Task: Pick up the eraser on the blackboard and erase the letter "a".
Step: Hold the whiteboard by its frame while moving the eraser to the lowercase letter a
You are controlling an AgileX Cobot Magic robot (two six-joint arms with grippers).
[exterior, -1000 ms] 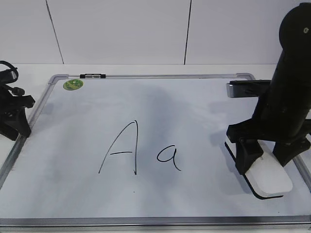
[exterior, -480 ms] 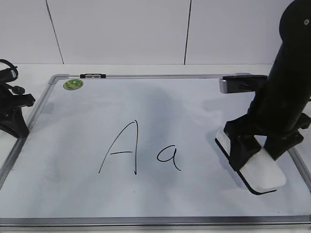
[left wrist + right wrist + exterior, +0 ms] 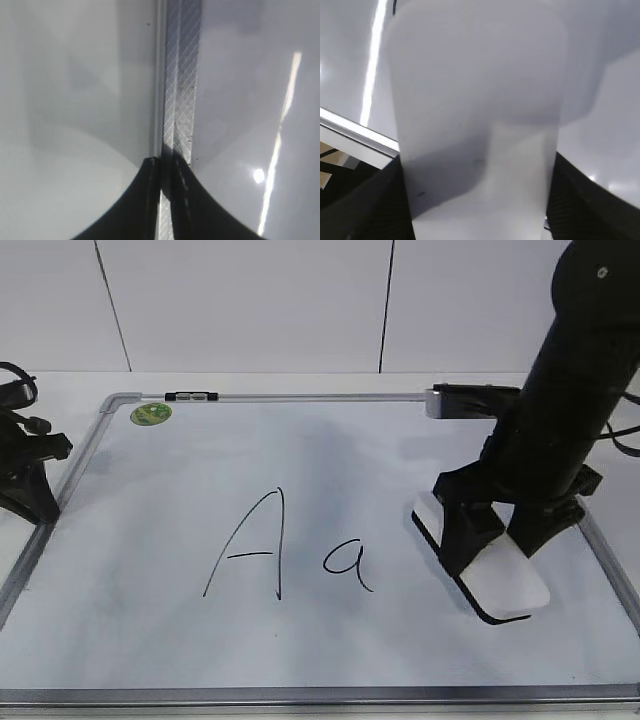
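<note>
The white eraser [image 3: 503,582] with its dark underside is held above the blackboard [image 3: 400,450], right of the small letter "a" [image 3: 347,563]. My right gripper [image 3: 495,540] is shut on the eraser, one finger on each long side. In the right wrist view the eraser [image 3: 475,110] fills the frame between the black fingers [image 3: 370,205]. A taller capital "A" [image 3: 250,545] stands left of the "a". My left gripper [image 3: 30,490] sits at the board's left edge; in the left wrist view it [image 3: 167,172] is shut and empty over the silver frame [image 3: 180,80].
A green round sticker [image 3: 150,413] and a small black clip [image 3: 190,396] sit at the board's top left. The right arm's camera bar [image 3: 465,400] hangs over the board's top right. A white wall stands behind the table.
My right gripper has carried the eraser leftward above the board, from the right edge toward the "a". The left gripper has not moved.
</note>
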